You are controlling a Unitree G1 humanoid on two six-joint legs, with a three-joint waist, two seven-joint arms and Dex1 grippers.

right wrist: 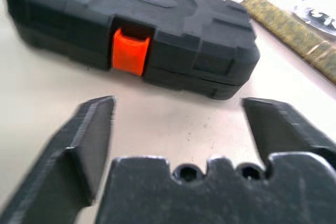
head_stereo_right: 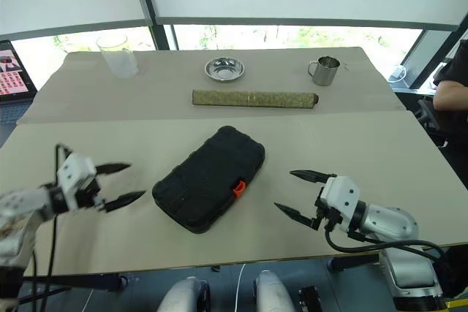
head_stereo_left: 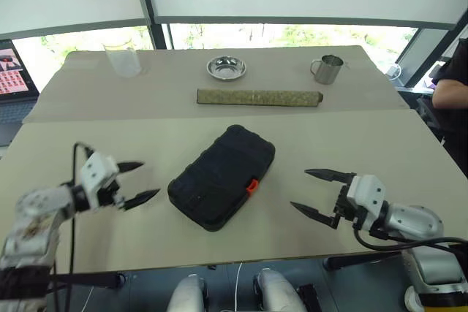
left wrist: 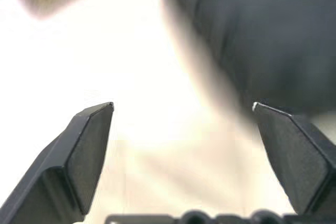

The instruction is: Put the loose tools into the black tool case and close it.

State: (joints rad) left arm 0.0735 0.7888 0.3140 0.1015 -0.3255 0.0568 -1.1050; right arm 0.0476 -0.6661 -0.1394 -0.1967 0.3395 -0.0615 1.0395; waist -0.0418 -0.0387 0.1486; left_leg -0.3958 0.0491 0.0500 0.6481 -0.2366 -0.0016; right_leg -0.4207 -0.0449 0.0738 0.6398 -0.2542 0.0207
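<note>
The black tool case (head_stereo_left: 223, 177) lies shut at frame centre, orange latch (head_stereo_left: 252, 186) down, no loose tools visible; the left gripper (head_stereo_left: 139, 182) and right gripper (head_stereo_left: 313, 191) flank it with fingers spread and empty, so the task looks complete.

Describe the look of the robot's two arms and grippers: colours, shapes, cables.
Both arms are silver-grey metal ending in white blocky wrist housings. The left gripper and right gripper each carry two black, tapered, pointed fingers. Black cables loop along each forearm. In the right wrist view, the black finger base shows round screw holes.
</note>
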